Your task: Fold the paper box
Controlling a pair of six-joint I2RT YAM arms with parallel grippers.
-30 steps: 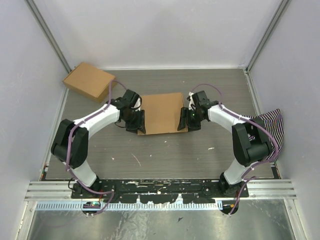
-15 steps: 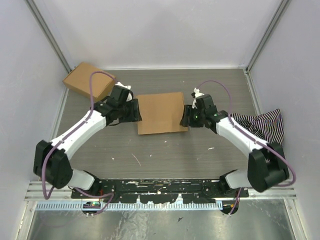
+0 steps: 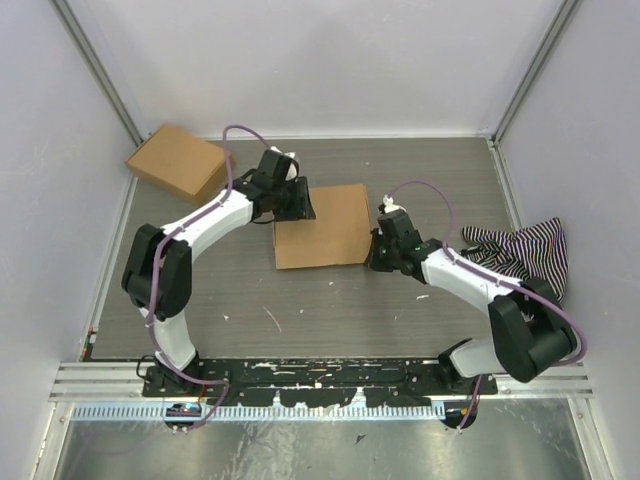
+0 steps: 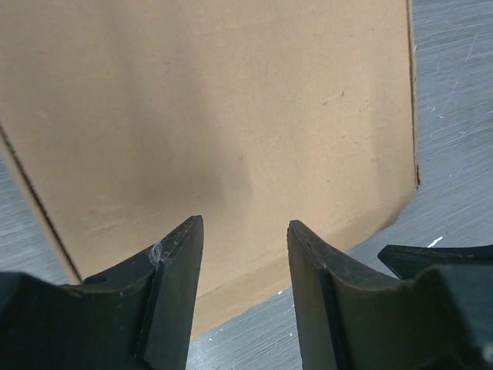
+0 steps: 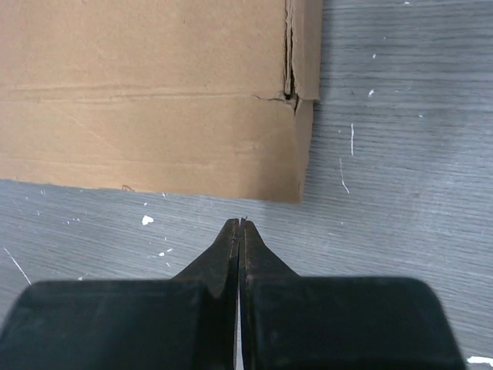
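**Paper box lies folded mid-counter, one hand at each side**

At the far left corner of the grey counter (image 3: 300,310) sits a second cardboard box (image 3: 178,163), set at an angle against the wall and well apart from everything else.

The left arm reaches in from the near left. The left hand (image 3: 300,203) hangs over the far-left corner of the paper box (image 3: 322,226). In the left wrist view its fingers (image 4: 176,270) are spread with nothing between them, and the box's plain brown top fills the picture beyond them.

The paper box lies in the middle of the counter as a shallow brown rectangle, with its top panel flat and closed.

The right hand (image 3: 374,258) sits low by the box's near-right corner. In the right wrist view its fingers are pressed together on nothing. Their tips (image 5: 240,225) point at the box's side wall (image 5: 154,146), just short of it. A small split shows in the cardboard at the corner seam.

A striped cloth (image 3: 520,250) lies bunched against the right wall.
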